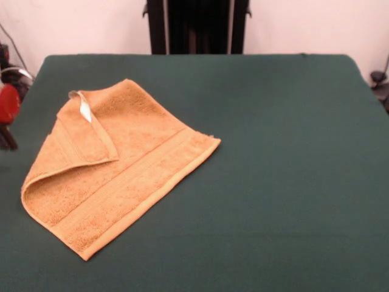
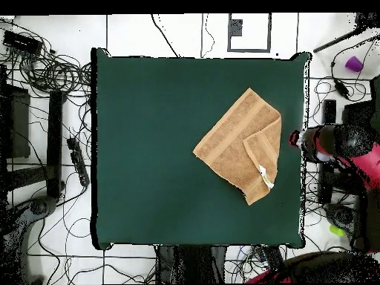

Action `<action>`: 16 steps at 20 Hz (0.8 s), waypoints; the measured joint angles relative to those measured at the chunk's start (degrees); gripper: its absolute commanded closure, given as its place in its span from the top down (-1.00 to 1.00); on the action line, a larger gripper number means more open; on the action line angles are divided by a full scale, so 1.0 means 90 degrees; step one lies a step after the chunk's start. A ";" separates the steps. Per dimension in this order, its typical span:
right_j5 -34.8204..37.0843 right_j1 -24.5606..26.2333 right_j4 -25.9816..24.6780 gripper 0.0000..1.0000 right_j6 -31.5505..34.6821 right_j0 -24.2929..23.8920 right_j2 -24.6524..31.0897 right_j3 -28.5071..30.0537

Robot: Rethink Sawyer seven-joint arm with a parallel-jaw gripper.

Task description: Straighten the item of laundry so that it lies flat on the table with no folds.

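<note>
Dark green cloth surface point(image 1: 285, 182) before us, and the orange-yellow terry hand towel point(image 1: 121, 170) lies diagonally, one corner folded over, white label point(image 1: 86, 110) showing. Our hand's off the side near that fold; its grip we can't tell.

Robotics lab. Evidence: green-topped table point(image 2: 148, 148) on white tiled floor point(image 2: 133, 33); tangled black cables point(image 2: 52, 70) beyond the table's left edge in the overhead view; red-and-black robot arm point(image 2: 338, 145) beside its right edge; black pedestal point(image 1: 197, 24) at the far edge.
</note>
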 measured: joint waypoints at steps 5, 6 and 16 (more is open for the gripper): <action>-0.0566 0.0426 0.0474 -1.00 0.0206 0.0293 -0.0013 -0.0032; -0.0571 0.0417 0.0536 -1.00 0.0244 0.0308 -0.0032 -0.0045; -0.0580 0.0491 0.1179 -1.00 0.0426 0.0359 -0.0069 0.0025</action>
